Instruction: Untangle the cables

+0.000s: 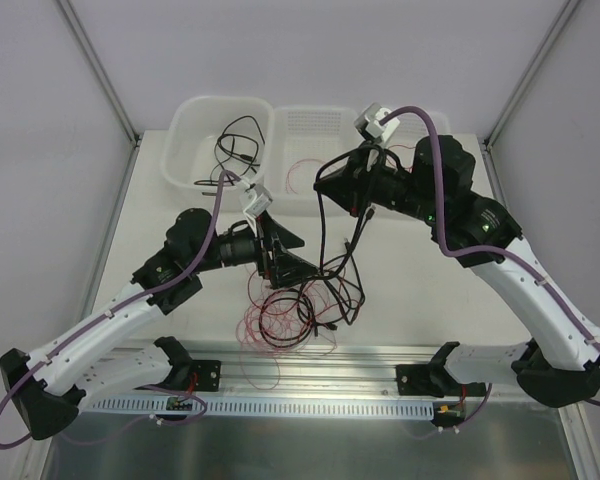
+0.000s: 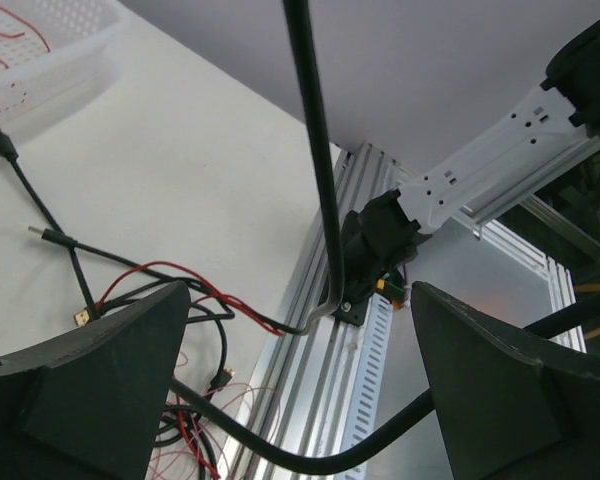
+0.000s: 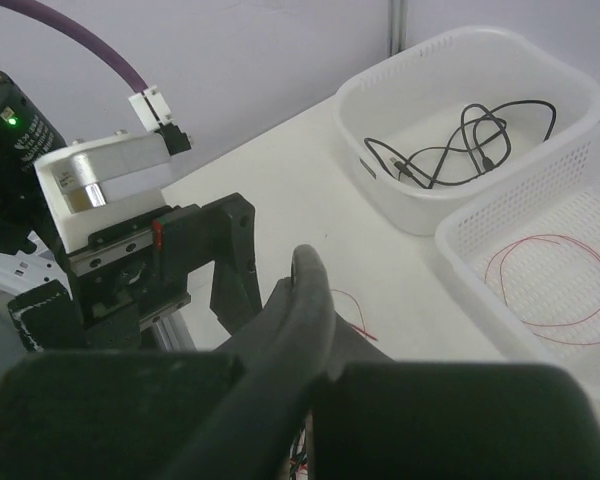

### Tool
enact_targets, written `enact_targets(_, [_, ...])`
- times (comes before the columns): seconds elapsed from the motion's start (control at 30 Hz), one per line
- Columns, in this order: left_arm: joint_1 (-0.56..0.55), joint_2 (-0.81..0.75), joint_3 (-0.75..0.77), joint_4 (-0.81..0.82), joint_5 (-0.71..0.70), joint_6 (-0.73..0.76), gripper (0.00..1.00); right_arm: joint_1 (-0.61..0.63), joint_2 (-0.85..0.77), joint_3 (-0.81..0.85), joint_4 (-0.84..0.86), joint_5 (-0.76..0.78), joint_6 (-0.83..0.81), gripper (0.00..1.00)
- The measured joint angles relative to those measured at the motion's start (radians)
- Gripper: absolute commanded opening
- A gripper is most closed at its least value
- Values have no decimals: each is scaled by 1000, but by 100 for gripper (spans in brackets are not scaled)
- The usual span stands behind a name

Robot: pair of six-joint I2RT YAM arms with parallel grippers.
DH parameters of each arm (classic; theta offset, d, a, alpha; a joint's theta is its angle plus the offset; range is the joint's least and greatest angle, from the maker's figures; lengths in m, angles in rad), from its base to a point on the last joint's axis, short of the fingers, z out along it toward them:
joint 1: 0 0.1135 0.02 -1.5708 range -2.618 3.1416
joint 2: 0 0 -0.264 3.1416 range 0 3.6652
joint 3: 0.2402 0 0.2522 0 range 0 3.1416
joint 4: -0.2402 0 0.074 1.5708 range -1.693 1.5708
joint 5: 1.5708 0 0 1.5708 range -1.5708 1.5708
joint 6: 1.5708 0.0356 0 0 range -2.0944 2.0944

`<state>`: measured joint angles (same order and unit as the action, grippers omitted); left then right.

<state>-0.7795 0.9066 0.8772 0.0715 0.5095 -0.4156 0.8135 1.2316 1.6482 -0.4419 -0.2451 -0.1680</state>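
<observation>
We see a white bench (image 1: 420, 300) with a perforated basket (image 1: 310, 122) at its far edge. On the near side of the basket, mid-bench, lies a tangle of cables (image 1: 300, 310): black leads looped with red and fine pinkish wires.

The right end effector (image 1: 338, 178), raised just in front of the basket, is clenched on a black cable (image 1: 321, 225). That cable hangs from it with its long axis running straight away from the basket, toward the near edge and down into the tangle.

The left end effector (image 1: 296, 252) sits between the basket and the tangle, left of that strand. It is released, its fingers (image 2: 90, 390) spread wide, and the strand crosses the gap between them.

A black plug (image 2: 0, 140) lies flat on the bench, its tip pointing toward the basket. Inside the basket a red wire (image 1: 305, 165) rests in a loose loop. Against the basket's left side, a solid white bin (image 1: 185, 150) holds a coiled black lead (image 1: 235, 145).
</observation>
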Motion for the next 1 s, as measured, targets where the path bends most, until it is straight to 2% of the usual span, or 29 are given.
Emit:
enact_targets(0.13, [0, 19, 0, 54, 29, -26, 87, 0, -2, -10, 3, -2, 4, 0])
enact_targets(0.23, [-3, 71, 0, 86, 40, -52, 77, 0, -3, -10, 6, -1, 4, 1])
enact_targets(0.33, [-19, 124, 0, 126, 41, -81, 62, 0, -7, -22, 21, 0, 6, 1])
enact_targets(0.37, [-25, 138, 0, 134, 40, -91, 41, 0, -10, -31, 25, 1, 8, 1])
enact_targets(0.4, [-33, 148, 0, 140, 39, -102, 28, 0, -13, -39, 27, 1, 8, 1])
enact_targets(0.47, [-47, 162, 0, 152, 36, -107, 6, 0, -18, -58, 33, 4, 8, 1])
enact_targets(0.5, [-53, 163, 0, 153, 32, -105, 0, 0, -21, -68, 35, 8, 7, 1])
enact_targets(0.53, [-55, 159, 0, 151, 31, -102, 0, 0, -27, -83, 41, 21, 6, 2])
enact_targets(0.63, [-66, 120, 2, 87, 1, -81, 0, -3, -73, -163, 77, 80, -1, 21])
enact_targets(0.67, [-66, 103, 12, 43, -14, -65, 0, -5, -97, -197, 86, 103, -2, 41])
enact_targets(0.77, [-66, 72, 129, -83, -100, -13, 0, -7, -187, -320, 51, 138, -2, 64])
enact_targets(0.87, [-63, 70, 331, -174, -167, 41, 0, -6, -257, -421, 3, 168, 8, 72])
enact_targets(1.0, [-63, 87, 628, -297, -230, 114, 0, -6, -345, -541, -35, 215, 29, 73])
